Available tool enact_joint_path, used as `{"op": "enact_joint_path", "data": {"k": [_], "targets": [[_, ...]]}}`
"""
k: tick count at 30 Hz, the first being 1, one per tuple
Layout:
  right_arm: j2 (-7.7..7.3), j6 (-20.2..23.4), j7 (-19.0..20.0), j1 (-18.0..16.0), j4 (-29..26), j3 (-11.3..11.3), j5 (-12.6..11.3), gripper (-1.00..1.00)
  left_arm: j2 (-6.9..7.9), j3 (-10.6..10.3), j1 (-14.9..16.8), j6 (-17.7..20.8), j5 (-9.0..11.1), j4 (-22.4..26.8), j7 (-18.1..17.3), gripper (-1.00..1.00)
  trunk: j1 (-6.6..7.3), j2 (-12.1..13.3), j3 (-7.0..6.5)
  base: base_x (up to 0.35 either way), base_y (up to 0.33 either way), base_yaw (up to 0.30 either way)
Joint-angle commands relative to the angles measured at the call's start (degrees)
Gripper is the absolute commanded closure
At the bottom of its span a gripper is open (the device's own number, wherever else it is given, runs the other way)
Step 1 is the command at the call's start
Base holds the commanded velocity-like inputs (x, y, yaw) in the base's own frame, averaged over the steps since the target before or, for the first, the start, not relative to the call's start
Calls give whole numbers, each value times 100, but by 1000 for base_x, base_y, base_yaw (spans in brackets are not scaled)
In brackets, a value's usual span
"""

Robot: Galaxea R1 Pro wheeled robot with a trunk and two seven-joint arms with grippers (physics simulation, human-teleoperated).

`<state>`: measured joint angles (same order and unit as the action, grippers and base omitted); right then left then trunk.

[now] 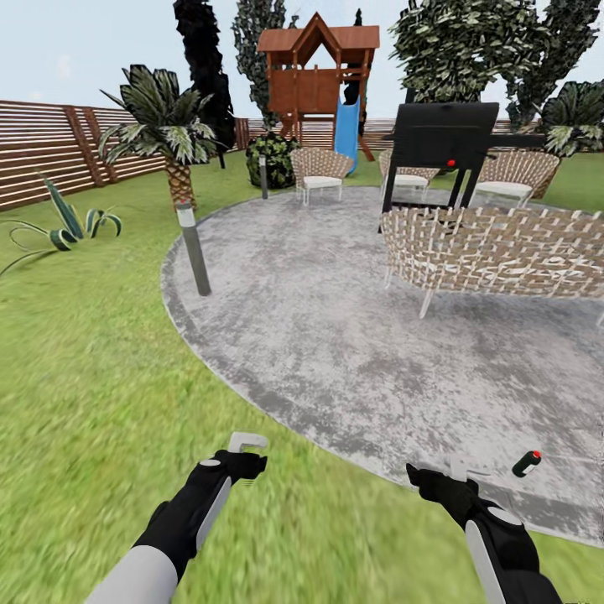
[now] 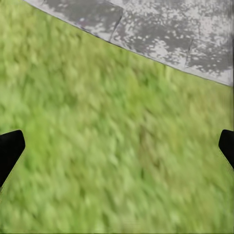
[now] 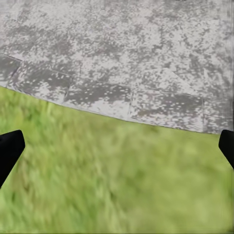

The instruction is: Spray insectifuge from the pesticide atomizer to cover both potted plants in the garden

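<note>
The atomizer [image 1: 527, 463] stands on the grey paving [image 1: 352, 335] at lower right, just beside the right gripper [image 1: 445, 474]. Both grippers, left [image 1: 243, 457] over lawn [image 1: 84, 377], are spread and empty.

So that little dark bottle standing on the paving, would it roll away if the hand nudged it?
Probably not right away. The bottle stands upright on the flat grey paving, and it looks round and slim, so a sideways push would likely slide it or tip it over first. It seems small and likely light. Its material is too small to judge.
</note>
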<state>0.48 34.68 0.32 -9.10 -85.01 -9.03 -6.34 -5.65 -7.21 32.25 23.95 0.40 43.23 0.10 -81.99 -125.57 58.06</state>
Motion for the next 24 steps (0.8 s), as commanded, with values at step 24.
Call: {"op": "enact_joint_path", "data": {"k": [24], "targets": [[10,30,3,-4,-7,-509,-51,-100,2,-1,0,28,4,10,6,-100,-2,-2,5,284,189,-171]]}}
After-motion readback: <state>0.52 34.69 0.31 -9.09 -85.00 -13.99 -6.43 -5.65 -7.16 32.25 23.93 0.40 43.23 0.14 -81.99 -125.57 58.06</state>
